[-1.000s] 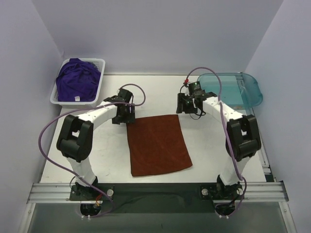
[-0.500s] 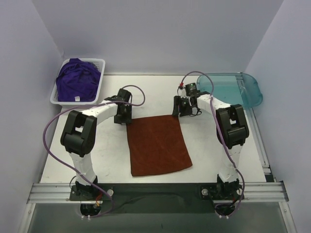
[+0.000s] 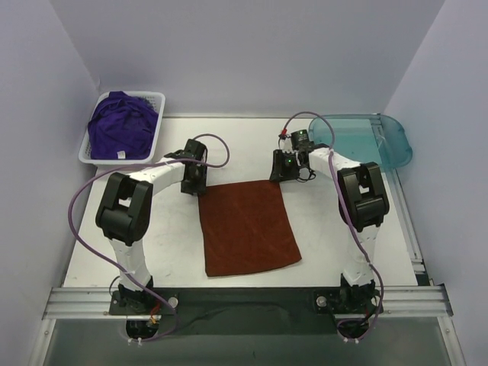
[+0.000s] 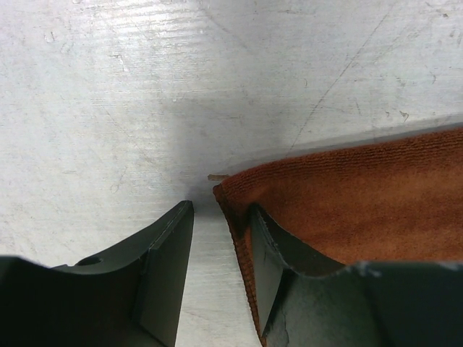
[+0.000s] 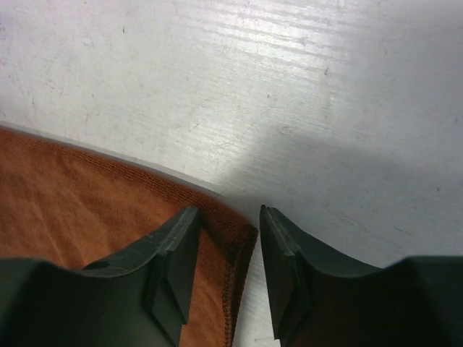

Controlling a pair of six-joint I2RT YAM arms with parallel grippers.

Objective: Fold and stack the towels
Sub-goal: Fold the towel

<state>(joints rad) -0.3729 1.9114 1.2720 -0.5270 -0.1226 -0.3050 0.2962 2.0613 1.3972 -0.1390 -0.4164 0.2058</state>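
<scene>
— Rust-orange terry, item one: the rust-orange towel (image 3: 248,226), one piece, spread flat at the middle of the table (image 3: 328,229), long side running roughly six to twelve o'clock, slightly skewed. What do the wrist views add?
— Left wrist: the left gripper (image 4: 217,217) straddles the towel's eleven o'clock corner, one finger above the cloth, the other above bare table. Jaws parted, nothing pinched. Fine ribbed pile and a stitched edge show here only.
— Right wrist?
— The right gripper (image 5: 228,224) sits at the one o'clock corner, with the corner lying in the gap. Jaws likewise parted, nothing gripped.
— Overhead only?
— Item two: purple towels (image 3: 122,126), crumpled in a heap inside the white basket (image 3: 162,103) at ten o'clock. Item three: teal tray (image 3: 385,145) at two o'clock, partly past the table's edge.
— Labels?
— One small white tag (image 3: 120,155) at the purple heap's six o'clock edge; its writing is too small to read.
</scene>
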